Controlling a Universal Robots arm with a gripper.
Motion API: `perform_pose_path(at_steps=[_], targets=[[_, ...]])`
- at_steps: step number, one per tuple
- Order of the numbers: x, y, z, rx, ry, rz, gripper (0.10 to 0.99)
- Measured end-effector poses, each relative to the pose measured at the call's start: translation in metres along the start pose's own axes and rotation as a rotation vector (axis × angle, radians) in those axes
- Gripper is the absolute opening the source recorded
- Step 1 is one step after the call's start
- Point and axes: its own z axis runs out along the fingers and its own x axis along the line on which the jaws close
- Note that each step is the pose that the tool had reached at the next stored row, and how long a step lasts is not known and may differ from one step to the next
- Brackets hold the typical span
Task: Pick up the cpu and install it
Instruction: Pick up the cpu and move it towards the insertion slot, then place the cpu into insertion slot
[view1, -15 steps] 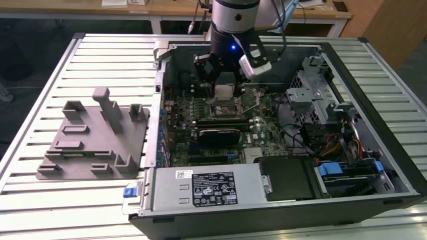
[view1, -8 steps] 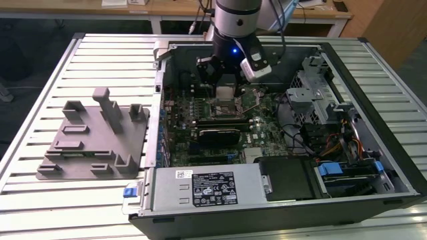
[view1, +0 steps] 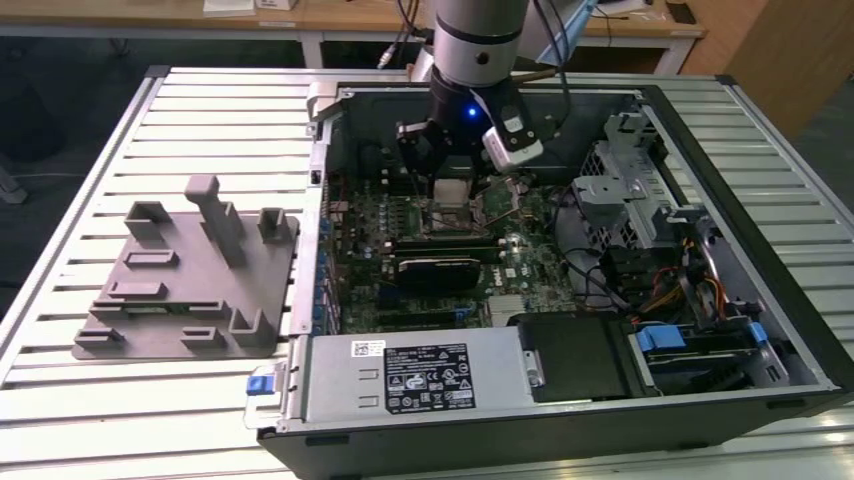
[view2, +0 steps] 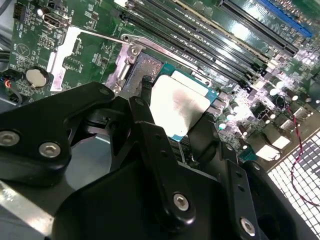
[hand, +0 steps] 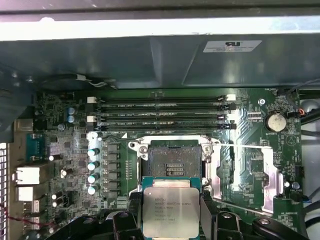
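In the first wrist view the cpu (hand: 171, 210) runs off the picture's edge, and the hand (hand: 171, 204) flanks both its side edges. In the second wrist view the fingers (view2: 150, 125) hide the cpu's near part, and the cpu hides most of the socket (view2: 142, 70).

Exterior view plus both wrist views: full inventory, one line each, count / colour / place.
table: 1, pale slatted metal, under everything
computer case: 1, black and grey, lying open on the table
fixture block: 1, grey, on the table at the exterior view's left of the case
power supply: 1, grey with a black label, near edge of the case
motherboard: 1, green, inside the case
memory slots: 8, black, beside the socket
socket: 1, black in a silver frame, open and empty
coin cell: 1, silver, on the motherboard
cpu: 1, silver top with teal rim, held over the socket
arm: 1, grey and black, reaching down into the case
claw: 1, black, closed on the cpu
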Motion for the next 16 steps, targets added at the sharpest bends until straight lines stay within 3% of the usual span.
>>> perform_pose_path(at_steps=[16], targets=[[-0.0004,0.0,0.0001,0.0,0.0001,0.0,0.541]])
